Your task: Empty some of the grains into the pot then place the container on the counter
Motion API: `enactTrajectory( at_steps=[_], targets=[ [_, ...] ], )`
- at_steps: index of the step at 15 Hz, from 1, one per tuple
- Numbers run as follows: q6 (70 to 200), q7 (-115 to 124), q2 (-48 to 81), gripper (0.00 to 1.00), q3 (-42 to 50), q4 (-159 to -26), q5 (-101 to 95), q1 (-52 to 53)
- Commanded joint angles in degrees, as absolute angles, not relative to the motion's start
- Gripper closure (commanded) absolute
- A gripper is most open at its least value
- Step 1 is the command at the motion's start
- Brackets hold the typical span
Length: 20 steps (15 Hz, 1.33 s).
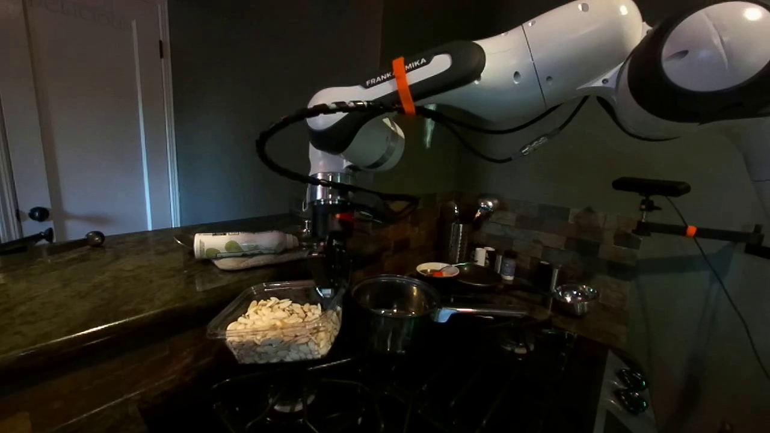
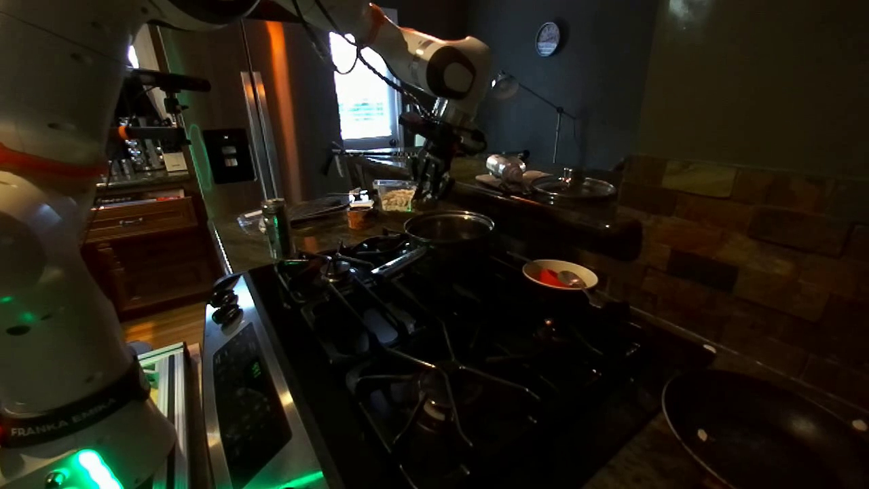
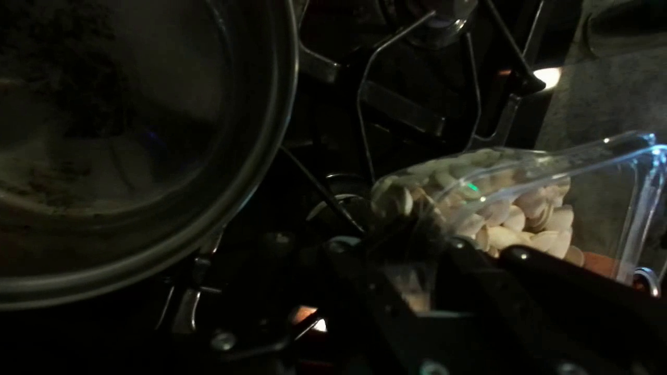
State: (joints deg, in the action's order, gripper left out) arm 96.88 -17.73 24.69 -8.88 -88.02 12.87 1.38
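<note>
The tool [image 1: 328, 290] is closed on the upper right edge of the container [image 1: 233, 308], which is left of centre in an exterior view, with the grains [image 1: 280, 319] heaped inside. The pot [image 1: 394, 331] stands just to its right on the stove [image 1: 385, 391]; in the wrist view it is cut off at upper left, and its dark inside is difficult to read. There the tool covers part of the container. Whether the container's bottom touches anything cannot be told.

The white arm [image 1: 508, 66] has black trim [image 1: 469, 63] — orange strap [image 1: 403, 86], black cable [image 1: 260, 146].
</note>
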Motion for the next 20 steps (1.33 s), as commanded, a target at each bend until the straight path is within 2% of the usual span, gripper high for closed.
enactTrajectory(
  at_steps=[1,10,14,15,20],
  targets=[
    [91.5,-25.1,25.6,0.99,-9.7,-84.8,17.8,-0.8],
    [82.9,-40.1,17.5,0.99,-8.1,-85.7,19.4,-4.1],
    [83.6,-39.2,13.9,0.99,-5.7,-87.0,18.2,-4.3],
    [83.2,-38.9,16.6,0.96,-5.7,-84.2,18.5,-3.8],
    [85.3,-40.3,15.3,0.99,-4.4,-84.9,15.4,-3.9]
  ],
)
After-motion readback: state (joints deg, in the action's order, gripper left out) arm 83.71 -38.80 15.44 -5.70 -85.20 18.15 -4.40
